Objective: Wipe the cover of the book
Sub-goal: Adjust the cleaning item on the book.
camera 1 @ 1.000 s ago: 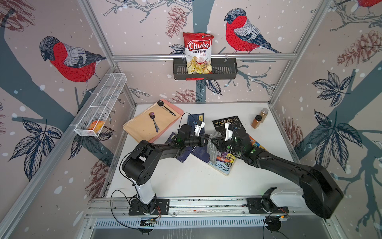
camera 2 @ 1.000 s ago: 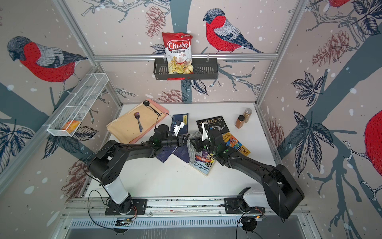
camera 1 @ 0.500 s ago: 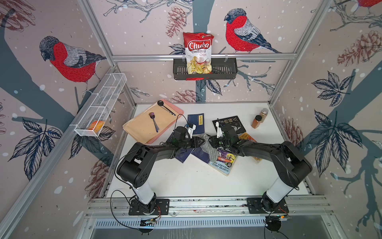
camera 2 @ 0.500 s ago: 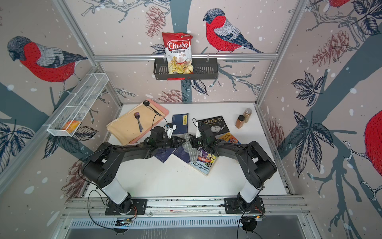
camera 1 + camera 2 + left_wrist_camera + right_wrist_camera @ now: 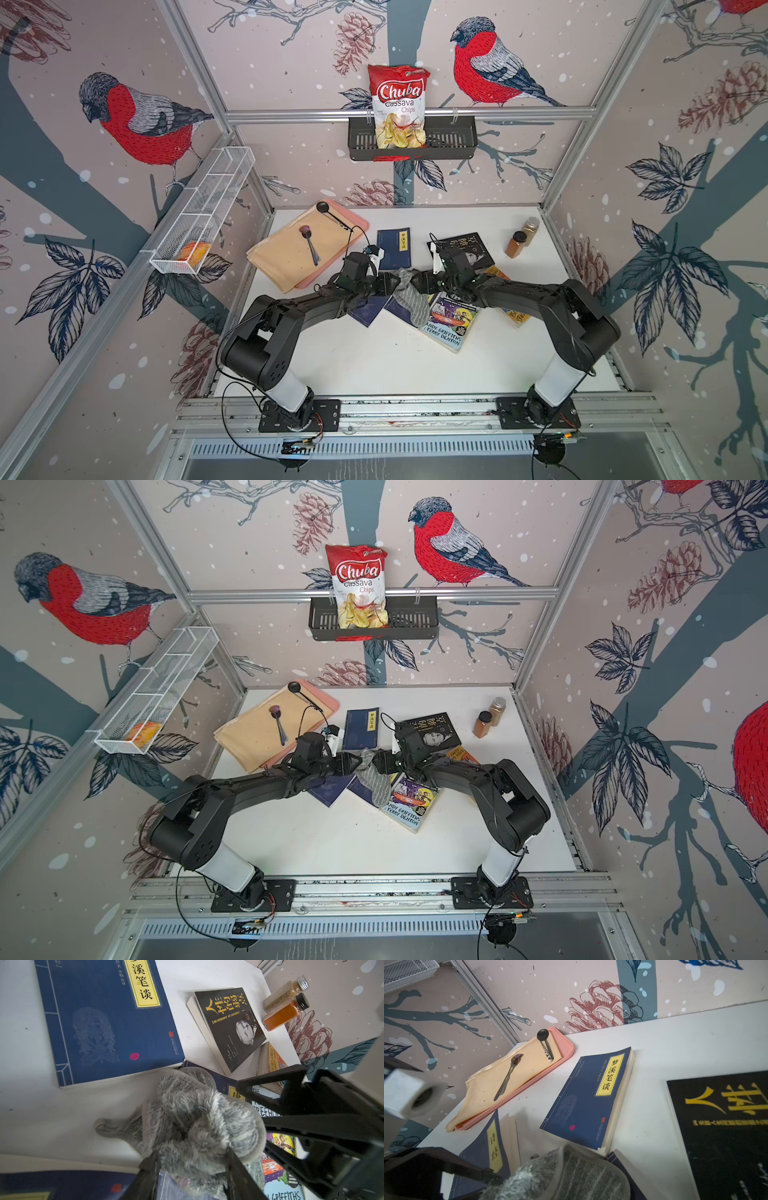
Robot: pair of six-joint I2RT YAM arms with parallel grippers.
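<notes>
1. Plainly, no wiping shows yet: the grey cloth (image 5: 409,297) hangs bunched between the two arms over the middle of the worktop (image 5: 374,365), and its lower end trails onto the books beneath.
2. The left end effector (image 5: 191,1152) seems to be grasping the cloth, with one finger pressed into each side of the bunch. The right end effector (image 5: 251,1109) stands released, its jaws apart at the cloth's edge.
3. Which book is meant I cannot tell. The blue book (image 5: 108,1022) lies flat just behind the cloth and bears a pink blot, so it is a likely candidate. The whole wipe is left to do.
4. The left wrist view shows both sets of fingers; in both top views they show dark at the cloth. The right wrist view shows none of its own fingers, but it shows the pink tray (image 5: 564,1051) clearly.
</notes>
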